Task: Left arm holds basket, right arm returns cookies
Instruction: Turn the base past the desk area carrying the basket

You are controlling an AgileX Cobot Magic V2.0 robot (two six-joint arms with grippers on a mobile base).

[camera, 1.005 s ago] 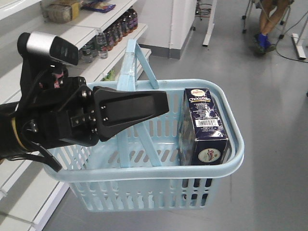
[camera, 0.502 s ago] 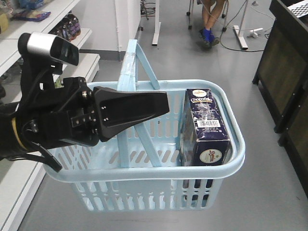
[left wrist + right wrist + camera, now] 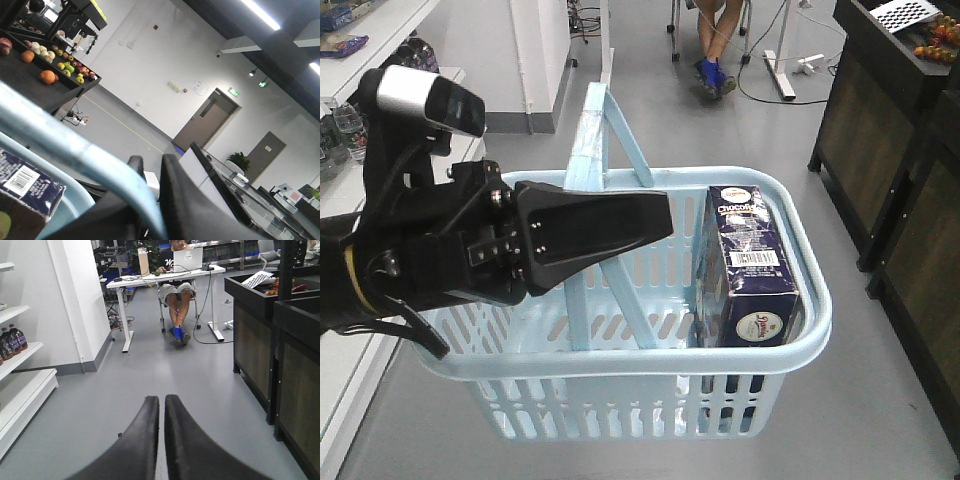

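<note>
Black left hand [image 3: 620,225] clamping basket [image 3: 620,360] handle

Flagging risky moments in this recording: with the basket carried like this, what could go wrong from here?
1. The left pincer carries the basket by its thin handle alone; a slip would drop everything.
2. The cookies stand tall against the basket's right side, so it may tilt.
3. The right pincer is shut and aimed straight ahead, away from the box, so it must reopen first.
</note>
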